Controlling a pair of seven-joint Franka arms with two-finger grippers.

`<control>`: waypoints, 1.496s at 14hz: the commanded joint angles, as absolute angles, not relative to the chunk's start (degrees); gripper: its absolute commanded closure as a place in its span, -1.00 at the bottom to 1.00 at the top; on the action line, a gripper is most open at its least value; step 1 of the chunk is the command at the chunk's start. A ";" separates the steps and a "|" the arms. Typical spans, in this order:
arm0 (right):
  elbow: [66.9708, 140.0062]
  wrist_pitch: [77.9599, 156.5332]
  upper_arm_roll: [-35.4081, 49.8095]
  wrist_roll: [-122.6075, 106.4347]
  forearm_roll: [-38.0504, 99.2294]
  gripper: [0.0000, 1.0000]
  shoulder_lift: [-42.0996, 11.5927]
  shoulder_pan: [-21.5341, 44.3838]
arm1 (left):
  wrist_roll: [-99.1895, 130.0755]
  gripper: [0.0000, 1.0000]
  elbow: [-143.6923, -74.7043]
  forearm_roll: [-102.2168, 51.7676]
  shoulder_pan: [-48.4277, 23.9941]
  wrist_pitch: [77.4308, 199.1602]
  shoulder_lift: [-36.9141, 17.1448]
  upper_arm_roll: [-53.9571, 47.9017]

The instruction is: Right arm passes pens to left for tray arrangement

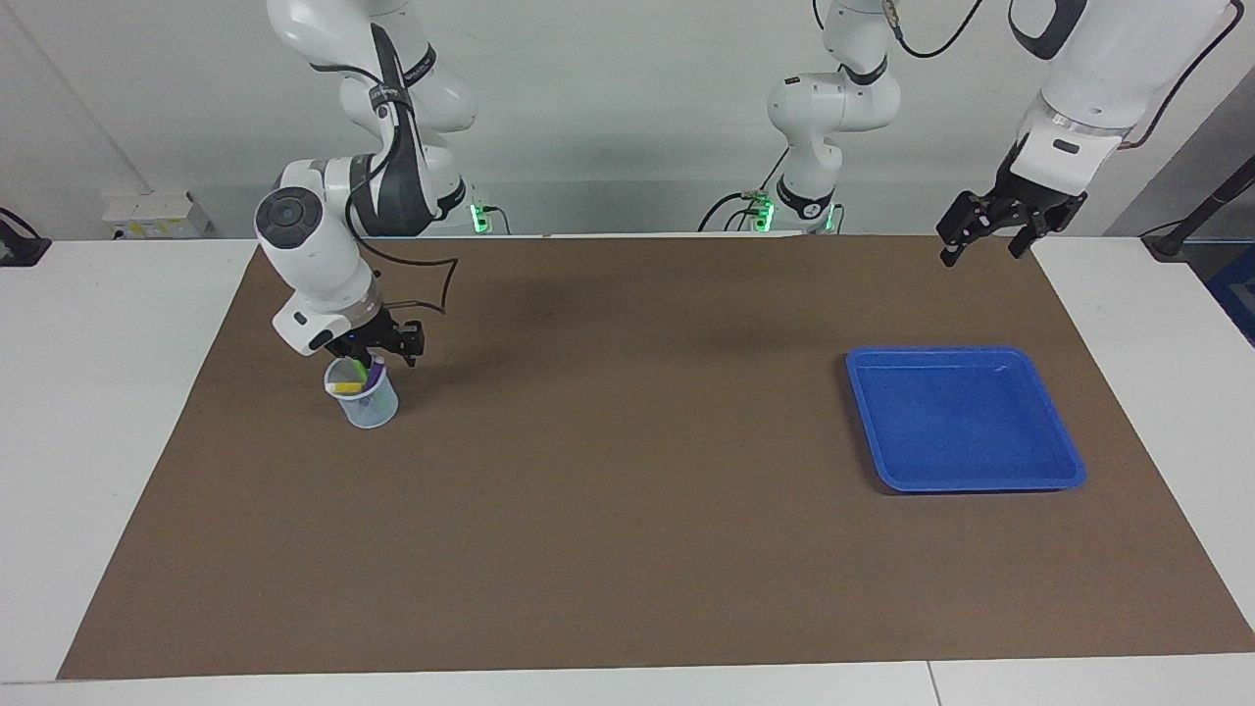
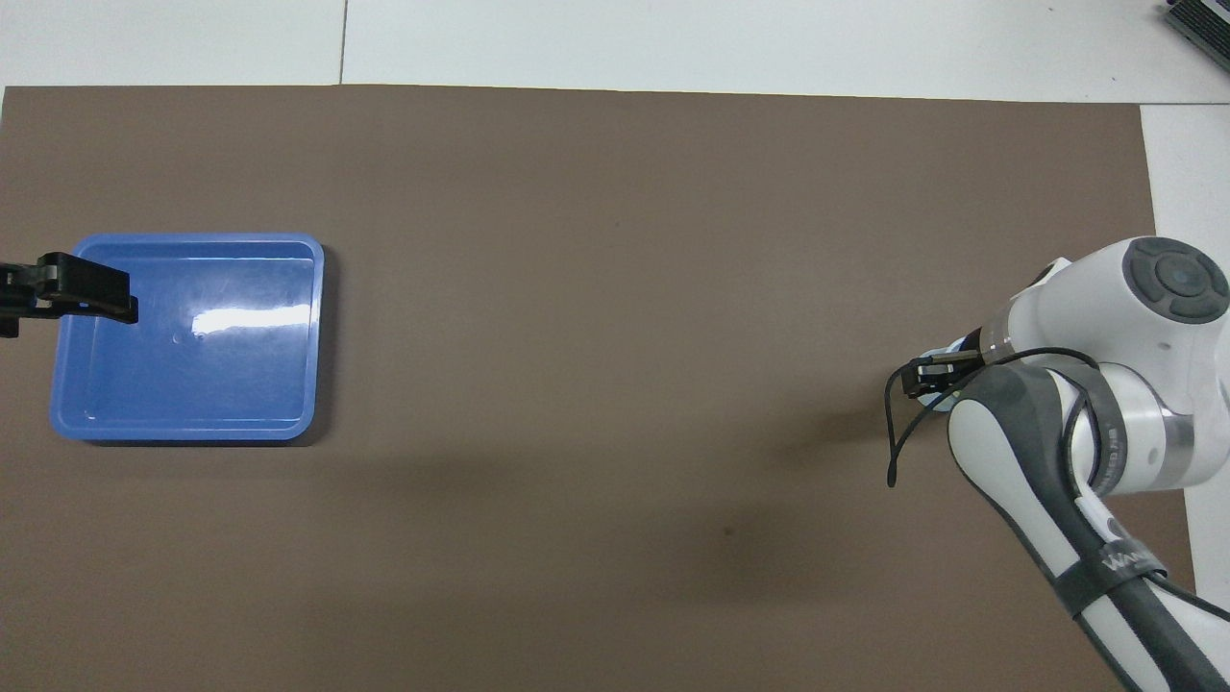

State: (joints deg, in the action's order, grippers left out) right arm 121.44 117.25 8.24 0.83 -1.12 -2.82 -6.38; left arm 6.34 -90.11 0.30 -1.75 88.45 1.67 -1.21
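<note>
1. Pens standing in the pale cup toward the right arm's end of the brown mat.
2. Right gripper dipping at the cup's mouth, grip unclear.
3. Left gripper waiting, fingers spread, holding nothing.
4. Tray lying toward the left arm's end.

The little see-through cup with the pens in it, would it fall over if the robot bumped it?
Probably, yes. The small pale translucent plastic cup looks thin and light. The slim marker pens lean against its rim and stick out, so the weight sits high. It stands loose on the brown mat, so a nudge would likely slide or tip it.
</note>
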 commanded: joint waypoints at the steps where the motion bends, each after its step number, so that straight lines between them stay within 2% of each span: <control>1: 122.34 119.70 8.35 -2.54 -0.88 -0.14 -2.55 -7.91 | 5.71 -1.00 -91.14 -0.44 -0.88 89.38 2.55 -1.49; 8: 122.34 121.20 8.26 -3.43 -1.14 -0.10 -2.64 -8.35 | 5.80 -1.00 -91.14 -0.53 -0.88 89.47 2.55 -1.49; 16: 123.13 120.67 8.26 -4.47 -1.06 0.37 -2.55 -8.70 | 5.80 -1.00 -91.14 -0.53 -0.88 89.47 2.55 -1.49; 21: 122.26 119.10 8.35 -5.89 -1.05 0.57 -2.55 -9.58 | 5.71 -1.00 -91.14 -0.53 -0.88 89.47 2.55 -1.49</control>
